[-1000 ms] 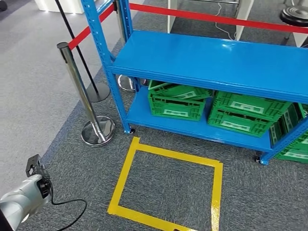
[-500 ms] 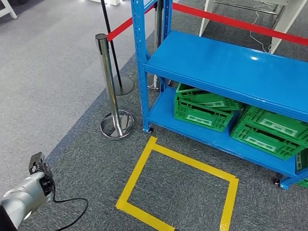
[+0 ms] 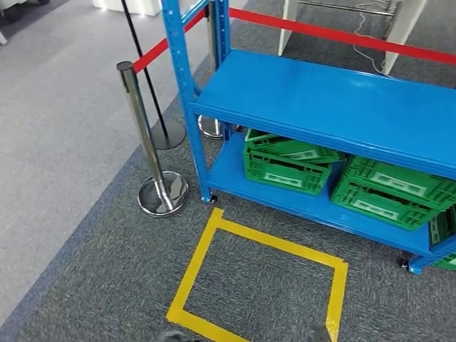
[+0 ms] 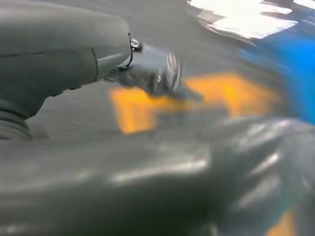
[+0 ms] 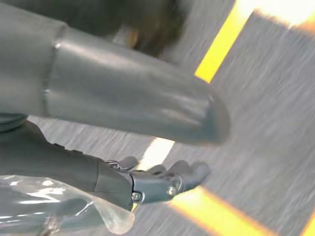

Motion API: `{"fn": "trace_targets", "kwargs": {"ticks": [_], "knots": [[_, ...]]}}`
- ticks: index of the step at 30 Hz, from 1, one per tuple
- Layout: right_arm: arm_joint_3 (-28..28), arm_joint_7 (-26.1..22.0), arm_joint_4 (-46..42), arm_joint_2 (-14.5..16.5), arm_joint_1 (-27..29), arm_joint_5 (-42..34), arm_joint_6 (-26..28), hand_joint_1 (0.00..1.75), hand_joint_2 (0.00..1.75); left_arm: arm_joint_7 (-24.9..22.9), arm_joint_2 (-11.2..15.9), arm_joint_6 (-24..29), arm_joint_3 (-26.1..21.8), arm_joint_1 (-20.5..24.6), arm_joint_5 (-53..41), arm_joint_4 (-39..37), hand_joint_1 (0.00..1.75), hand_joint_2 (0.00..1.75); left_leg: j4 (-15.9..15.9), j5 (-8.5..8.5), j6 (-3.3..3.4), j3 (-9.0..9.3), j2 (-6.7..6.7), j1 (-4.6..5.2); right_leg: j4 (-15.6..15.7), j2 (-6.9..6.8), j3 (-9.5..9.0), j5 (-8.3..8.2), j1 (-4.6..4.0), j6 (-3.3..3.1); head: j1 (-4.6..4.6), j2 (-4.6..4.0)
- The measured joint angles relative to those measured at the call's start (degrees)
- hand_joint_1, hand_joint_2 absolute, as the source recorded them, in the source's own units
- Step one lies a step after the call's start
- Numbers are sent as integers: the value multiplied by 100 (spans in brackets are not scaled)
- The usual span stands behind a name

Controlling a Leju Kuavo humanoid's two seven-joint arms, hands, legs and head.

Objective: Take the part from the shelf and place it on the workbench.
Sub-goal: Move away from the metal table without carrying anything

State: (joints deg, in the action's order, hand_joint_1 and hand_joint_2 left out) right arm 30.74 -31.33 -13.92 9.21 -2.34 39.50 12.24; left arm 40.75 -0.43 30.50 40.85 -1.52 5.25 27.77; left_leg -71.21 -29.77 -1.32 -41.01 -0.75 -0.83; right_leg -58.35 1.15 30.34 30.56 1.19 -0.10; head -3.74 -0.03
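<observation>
You face blue shelf (image 3: 344, 100), yellow floor square (image 3: 263, 285) before it. Right hand (image 5: 159, 184) seems empty, clear bag (image 5: 55, 206) by wrist; blurred. Left hand (image 4: 156, 73) fingers: cannot tell. Placing on counter remains.

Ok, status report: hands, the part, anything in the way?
Left hand blurred, grip unclear. Right hand beside clear plastic, seems empty. Blue shelf ahead, green crates below. Stanchion left of yellow floor square.
</observation>
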Motion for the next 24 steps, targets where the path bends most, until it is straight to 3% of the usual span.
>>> {"fn": "trace_targets", "kwargs": {"ticks": [2, 3, 5, 8, 10, 12, 13, 14, 15, 17, 18, 20, 22, 24], "knots": [[294, 34, -3, -23, 21, 21, 19, 0, 0, 49, -84, -150, -1267, -62, -1534, 67, 0, 0, 693, 356, -14, 275, 44, -1, -9, -106, -36, 66, -29, 25, 14, 0], [427, 45, -3, -19, -5, 9, 17, 0, 0, 3, -86, -221, -1838, -77, -1805, 66, 0, 0, 954, 421, 10, 415, 60, 24, -13, -123, -58, 104, -29, 57, 12, 1], [652, 54, -3, 4, -40, -23, 15, 0, 0, -52, -146, -326, -2645, -148, -1375, 63, 0, 0, 1139, 357, 102, 556, 59, 96, 3, -139, -91, 171, -6, 141, 3, 0], [837, 42, -3, 16, -72, -61, 15, 0, 0, -62, -313, -373, -3189, -287, 14, 62, 0, 0, 1243, 333, 225, 669, 21, 85, -12, -175, -162, 276, 8, 246, 24, -1], [929, 28, -3, 17, -90, -79, 13, 0, 0, -62, -396, -376, -3436, -340, 301, 62, 0, 0, 1306, 324, 289, 745, 21, 59, -487, -154, 66, 529, 2, 286, 68, -1], [1002, 25, -3, 17, -81, -86, 10, 0, 0, -62, -452, -379, -3618, -353, 297, 62, 0, 0, 1311, 286, 336, 771, 28, 67, -1246, -139, 540, 816, -2, 303, 95, -1], [1031, 25, -3, 16, -71, -87, 10, 0, 0, -62, -479, -379, -3681, -360, 292, 62, 0, 0, 1309, 263, 346, 790, 30, 74, -1487, -137, 725, 843, -4, 303, 100, -1], [1052, 25, -3, 16, -60, -87, 10, 0, 0, -62, -505, -379, -3731, -372, 281, 62, 0, 0, 1308, 236, 349, 819, 38, 80, -1514, -137, 808, 741, -7, 296, 104, -1], [1065, 24, -3, 16, -53, -86, 11, 0, 0, -62, -528, -379, -3776, -383, 272, 62, 0, 0, 1307, 202, 345, 861, 52, 84, -1316, -145, 776, 524, -12, 281, 108, -1], [1084, 22, -3, 16, -56, -84, 11, 0, 0, -62, -566, -379, -3850, -404, 259, 61, 0, 0, 1300, 122, 318, 957, 96, 102, -566, -271, 508, 18, -40, 228, 114, 0], [1096, 20, -3, 16, -69, -83, 11, 0, 0, -62, -579, -379, -3878, -410, 257, 61, 0, 0, 1290, 83, 294, 991, 119, 117, -268, -341, 374, -130, -60, 195, 116, -1], [1126, 18, -3, 16, -90, -81, 11, 0, 0, -62, -600, -385, -3933, -420, 229, 60, 0, 0, 1281, 38, 248, 1024, 185, 142, -57, -401, 271, -183, -94, 144, 113, 0], [1149, 14, -3, 16, -84, -79, 11, 0, 0, -62, -619, -403, -3996, -421, 163, 60, 0, 0, 1283, 4, 205, 1049, 245, 139, -27, -316, 258, -196, -80, 100, 114, 0], [1164, 7, -4, 16, -73, -81, 12, 0, 0, -62, -632, -431, -4059, -420, 101, 61, 0, 0, 1086, -161, 144, 998, 218, 122, 5, -244, 230, -206, -51, 44, 103, 1]]}}
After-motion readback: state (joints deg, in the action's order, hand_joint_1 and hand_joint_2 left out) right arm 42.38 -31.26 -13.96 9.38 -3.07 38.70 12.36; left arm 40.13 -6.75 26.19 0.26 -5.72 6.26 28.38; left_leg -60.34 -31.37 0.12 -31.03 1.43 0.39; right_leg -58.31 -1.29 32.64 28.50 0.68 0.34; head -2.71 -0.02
